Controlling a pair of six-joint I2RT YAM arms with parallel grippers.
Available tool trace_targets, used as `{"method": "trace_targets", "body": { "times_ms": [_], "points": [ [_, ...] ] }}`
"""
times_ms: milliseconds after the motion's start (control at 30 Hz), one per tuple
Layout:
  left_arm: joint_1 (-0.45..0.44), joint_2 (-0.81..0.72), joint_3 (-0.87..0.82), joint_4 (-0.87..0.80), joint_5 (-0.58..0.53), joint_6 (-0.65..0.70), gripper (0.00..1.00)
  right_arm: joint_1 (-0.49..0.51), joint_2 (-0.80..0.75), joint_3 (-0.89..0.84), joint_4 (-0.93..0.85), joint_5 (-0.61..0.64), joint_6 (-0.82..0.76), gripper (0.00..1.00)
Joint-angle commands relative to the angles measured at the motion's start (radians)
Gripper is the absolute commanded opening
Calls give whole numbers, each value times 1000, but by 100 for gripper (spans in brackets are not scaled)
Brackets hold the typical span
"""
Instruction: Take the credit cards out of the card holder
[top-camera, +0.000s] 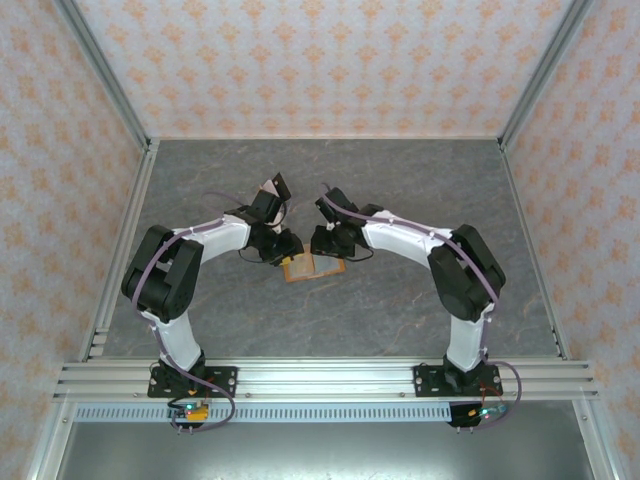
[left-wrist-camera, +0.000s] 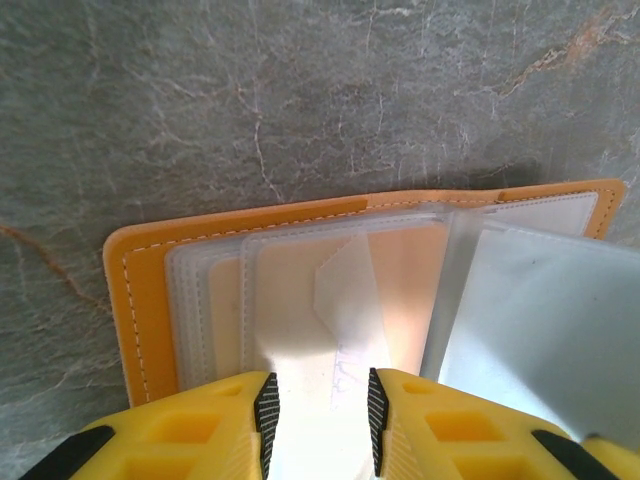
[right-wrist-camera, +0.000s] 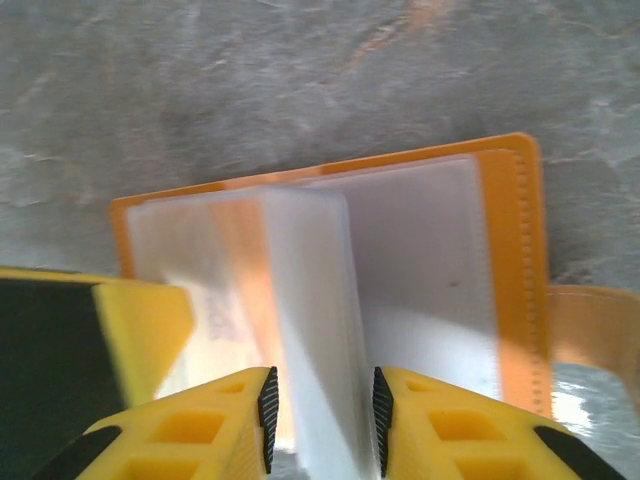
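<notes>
Table (top-camera: 400, 190): grey, marbled, walled on three sides. My two arms reach in over its middle and meet there.

Card holder (top-camera: 315, 270): lies open and flat on the table at the centre, directly beneath both sets of jaws. The orange stitched rim (left-wrist-camera: 150, 300) faces up around a stack of clear sleeves.

Sleeve bundle (right-wrist-camera: 315, 300): stands upright from the holder's spine, with flat pages lying to either side of it.

Right jaws: closed to a narrow gap on the upright sleeve bundle. The bundle fills only part of the space between the black pads (right-wrist-camera: 268, 415).

Left jaws: set to a similar narrow gap, low over the flat sleeve pages (left-wrist-camera: 290, 300) on the holder's left half. The patch between the pads (left-wrist-camera: 265, 415) is washed out white, and I cannot tell whether they pinch anything.

Credit cards: peach-toned panels show behind the clear sleeves. I cannot tell whether these are cards or the holder's lining.
</notes>
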Motion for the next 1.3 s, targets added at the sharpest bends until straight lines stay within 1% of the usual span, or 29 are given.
{"method": "trace_targets", "body": {
  "times_ms": [0,167,367,500,667,800,900,1033,1100,1200,1233,1267],
  "points": [
    [-5,20,12,-33,-44,31,33,-8,-39,-30,62,-60,26,33],
    [-5,9,17,-41,-56,40,33,-15,-45,-40,91,-101,35,35],
    [-3,0,27,-59,-69,55,33,-22,-59,-73,199,-205,68,39],
    [-3,-4,28,-61,-72,55,32,-28,-59,-84,222,-220,85,40],
    [-2,-22,31,-77,-87,57,27,-36,-57,-108,264,-248,106,41],
    [-2,-48,36,-99,-112,63,26,-40,-48,-114,279,-260,111,42],
    [-2,-62,36,-109,-128,68,26,-41,-43,-122,305,-286,119,47],
    [-2,-57,33,-111,-124,68,26,-41,-42,-133,350,-316,138,55],
    [-1,-53,29,-106,-121,65,26,-41,-39,-136,368,-330,144,57],
    [-2,-58,30,-108,-125,65,26,-41,-35,-141,389,-346,156,57],
    [-1,-63,31,-116,-137,70,26,-41,-34,-143,397,-352,159,56],
    [0,-70,33,-124,-156,75,26,-41,-32,-144,402,-354,161,53]
  ]
}}
